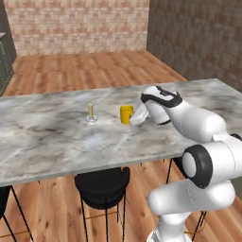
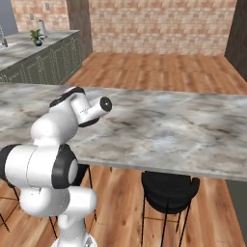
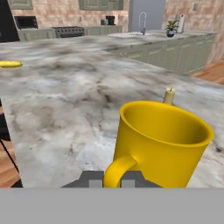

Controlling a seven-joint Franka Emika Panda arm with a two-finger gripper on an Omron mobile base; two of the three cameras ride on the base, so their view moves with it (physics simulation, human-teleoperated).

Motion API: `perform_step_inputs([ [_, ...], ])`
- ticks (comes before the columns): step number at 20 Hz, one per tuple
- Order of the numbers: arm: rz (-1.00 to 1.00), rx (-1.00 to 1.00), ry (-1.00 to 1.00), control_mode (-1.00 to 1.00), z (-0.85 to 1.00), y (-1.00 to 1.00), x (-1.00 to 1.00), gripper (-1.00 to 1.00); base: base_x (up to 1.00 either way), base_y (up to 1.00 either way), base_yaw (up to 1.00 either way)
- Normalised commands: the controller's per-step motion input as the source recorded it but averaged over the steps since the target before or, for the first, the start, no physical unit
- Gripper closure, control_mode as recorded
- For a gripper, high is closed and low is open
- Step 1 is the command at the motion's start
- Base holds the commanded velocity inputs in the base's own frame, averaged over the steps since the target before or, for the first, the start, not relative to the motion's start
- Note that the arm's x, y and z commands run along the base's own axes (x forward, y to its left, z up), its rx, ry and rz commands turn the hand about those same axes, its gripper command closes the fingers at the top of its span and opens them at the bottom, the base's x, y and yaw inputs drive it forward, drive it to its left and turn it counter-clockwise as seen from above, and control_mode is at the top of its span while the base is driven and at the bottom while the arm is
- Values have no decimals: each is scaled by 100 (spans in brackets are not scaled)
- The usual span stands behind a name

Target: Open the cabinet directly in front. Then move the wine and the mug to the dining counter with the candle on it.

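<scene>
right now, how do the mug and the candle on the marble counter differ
The mug is wide, bright yellow-orange and has a handle; the candle is a thin pale-yellow stick in a small clear holder. The mug is at the gripper; the candle stands free. Both stand upright on the dining counter.

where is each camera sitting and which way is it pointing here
Left base view: behind the arm to its left, looking forward and down over the dining counter, candle and mug; the arm rises at lower right.
Right base view: behind the arm to its right, facing the same counter and a stool; the arm rises at lower left.
Hand view: on the hand, looking along the shut gripper across the counter; the mug's handle sits at the tips.
Shared: left base and hand views both show mug and candle.
</scene>
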Motion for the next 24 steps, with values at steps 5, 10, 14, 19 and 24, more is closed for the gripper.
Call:
perform_step_inputs([
  [5,0,5,-3,-100,-11,0,0,100,0,0,0],
  [10,0,0,0,-100,0,1,3,100,0,0,0],
  [14,0,0,0,-100,0,15,34,100,0,0,0],
  [19,0,0,0,-100,0,26,59,100,0,0,0],
  [24,0,0,0,-100,-8,9,27,100,0,0,0],
])
